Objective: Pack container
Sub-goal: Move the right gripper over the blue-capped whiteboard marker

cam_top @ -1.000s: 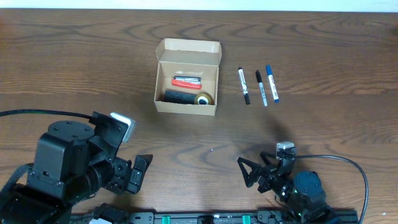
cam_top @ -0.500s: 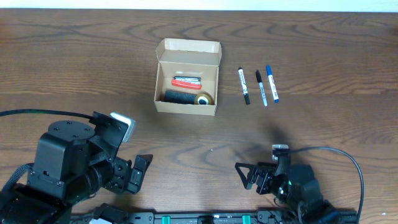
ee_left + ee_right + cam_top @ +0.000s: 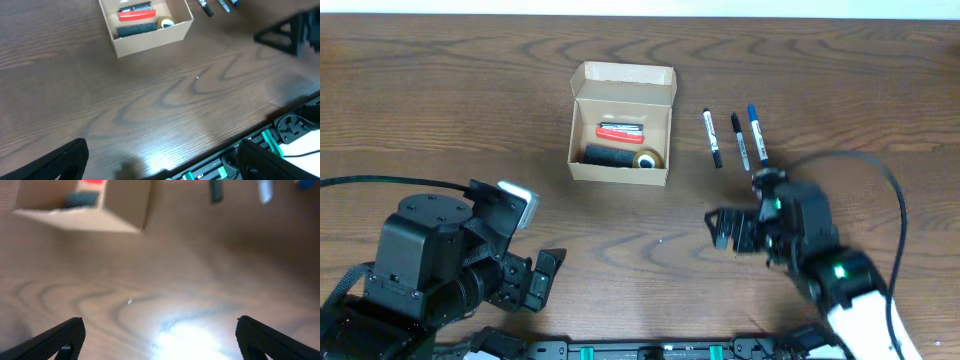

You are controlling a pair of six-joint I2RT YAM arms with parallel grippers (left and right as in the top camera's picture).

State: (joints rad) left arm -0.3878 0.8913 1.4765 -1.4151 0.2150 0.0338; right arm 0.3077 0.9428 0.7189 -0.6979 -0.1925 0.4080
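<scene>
Right gripper (image 3: 160,322), jaws wide and empty, is hovering at 6 o'clock of three markers (image 3: 740,142), probably lining up a pick. They are lying at 3 o'clock of the container (image 3: 618,172), sitting lid-open for loading. Left gripper (image 3: 162,145) is idling, also open.

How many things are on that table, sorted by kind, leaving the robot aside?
Marker pens: 3
Cardboard box: 1
Red item, in box: 1
Black block, in box: 1
Yellowish roll, in box: 1
Dark and silver item, in box: 1
Total: 8 that I can make out
</scene>
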